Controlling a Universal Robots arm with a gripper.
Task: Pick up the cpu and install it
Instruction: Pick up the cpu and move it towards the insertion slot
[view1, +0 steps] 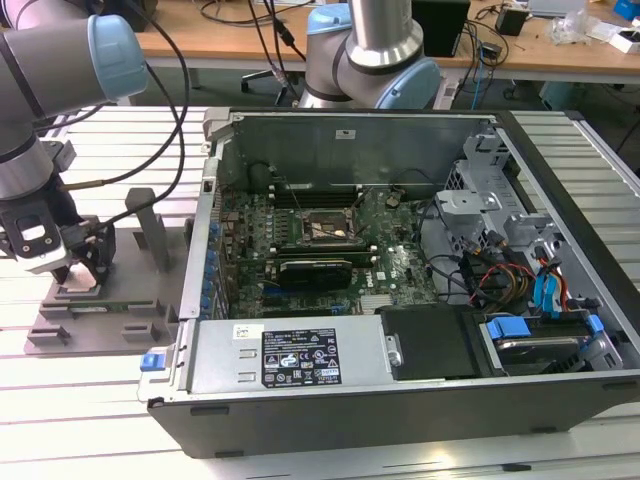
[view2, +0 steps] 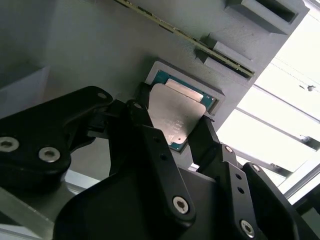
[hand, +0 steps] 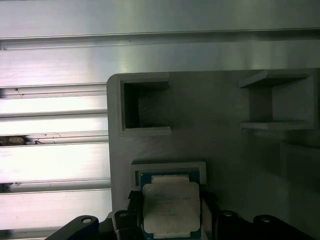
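The cpu, a silvery square chip on a green base, lies in a shallow pocket of the grey fixture tray at the exterior view's left. My gripper is down over that pocket. One black finger presses one edge of the chip and the other finger presses the opposite edge, so the gripper is shut on the cpu. The open motherboard socket sits inside the computer case, well off toward the exterior view's right.
The open computer case has tall metal walls, cables, a drive cage and a black card below the socket. Upright grey posts rise from the tray beside my gripper. A second robot arm's base stands behind the case.
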